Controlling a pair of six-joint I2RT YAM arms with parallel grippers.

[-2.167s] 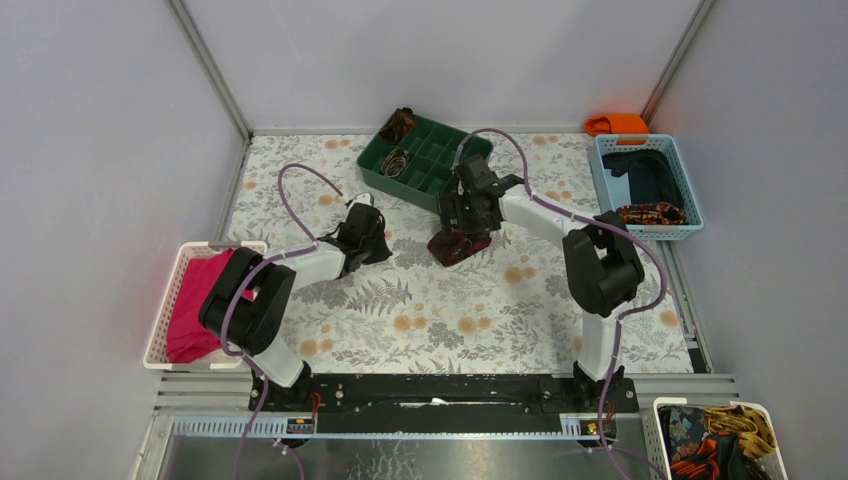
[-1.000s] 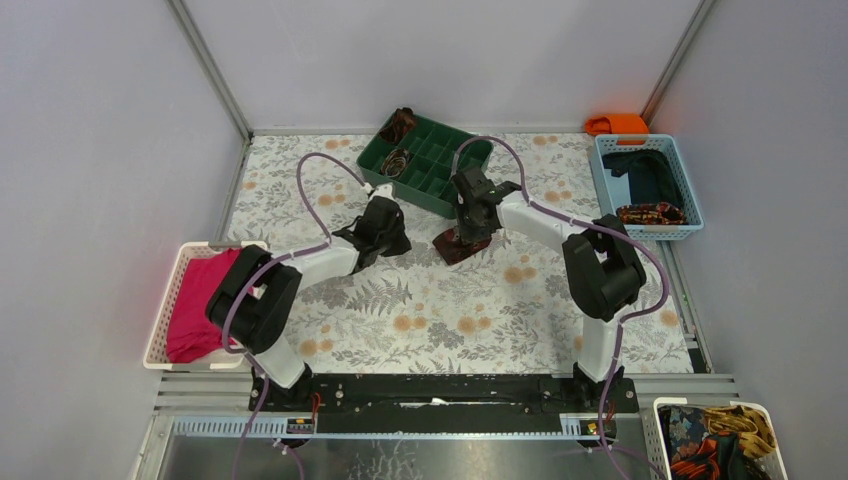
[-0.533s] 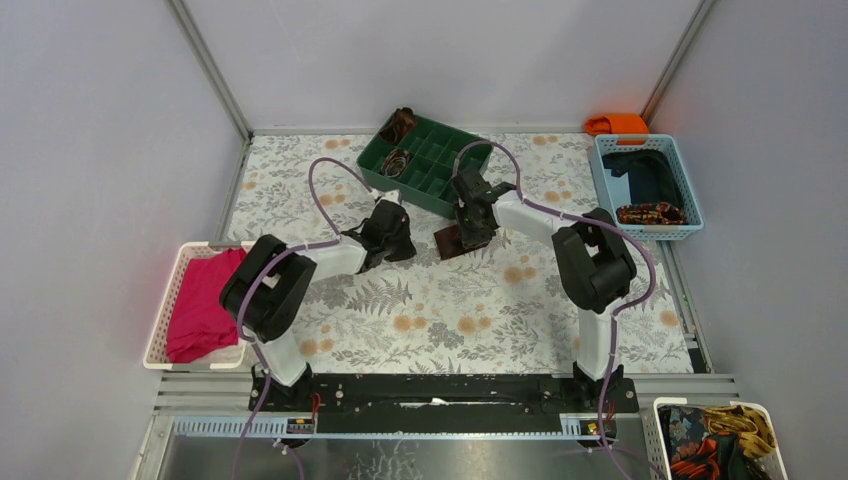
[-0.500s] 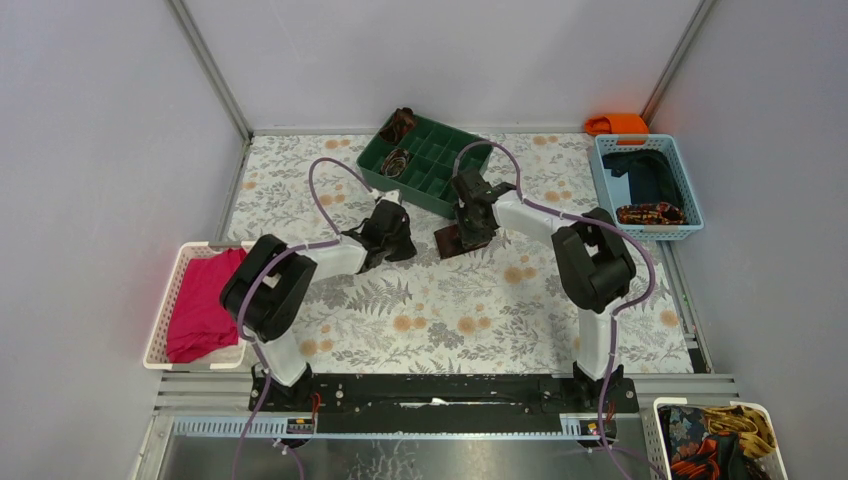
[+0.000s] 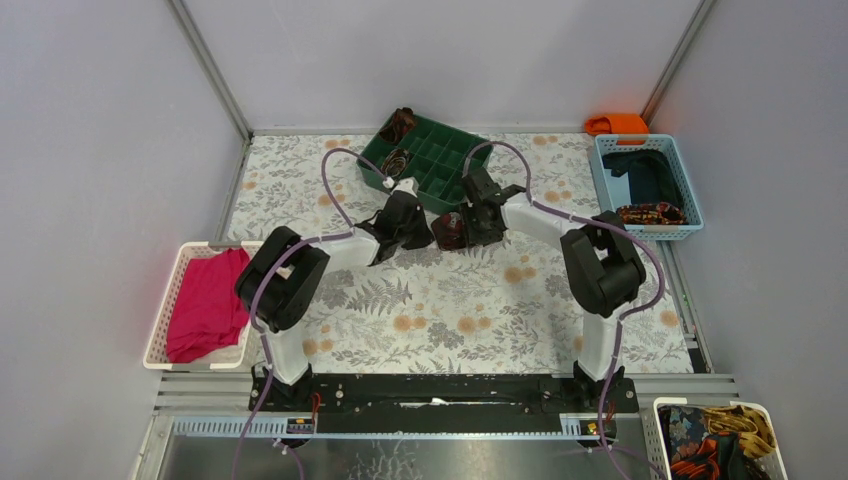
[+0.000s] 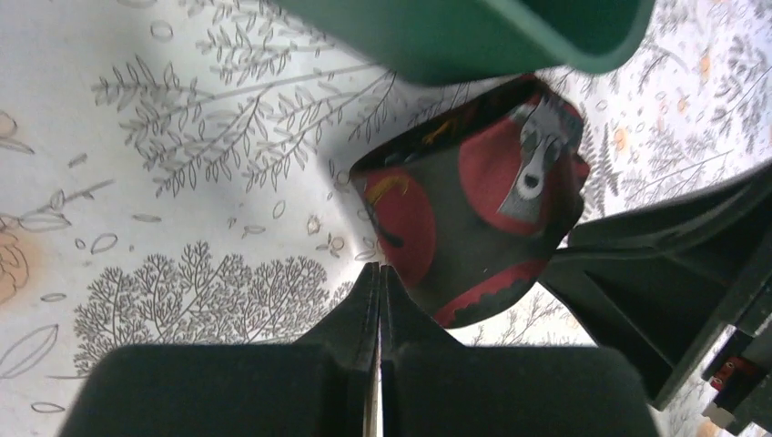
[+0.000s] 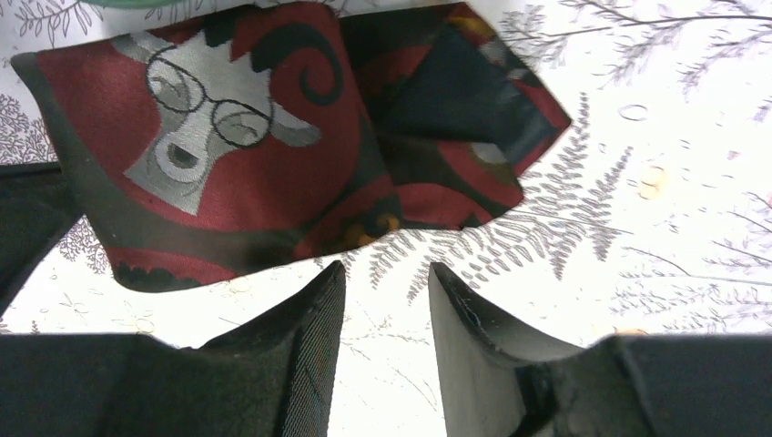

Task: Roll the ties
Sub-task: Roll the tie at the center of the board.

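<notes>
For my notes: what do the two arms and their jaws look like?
The left arm and right arm alternate white link shells with bulky black joint housings. A purple cable loops along each. The jaws are matte black, flat-faced wedges.

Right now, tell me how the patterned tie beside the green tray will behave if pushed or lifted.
The tie is probably floppy: its layers lie in loose, uneven folds. Lifted by one edge, it would likely unfold, since nothing visibly pins the layers. Pushed, it may bunch rather than slide whole, being thin cloth lying flat.
</notes>
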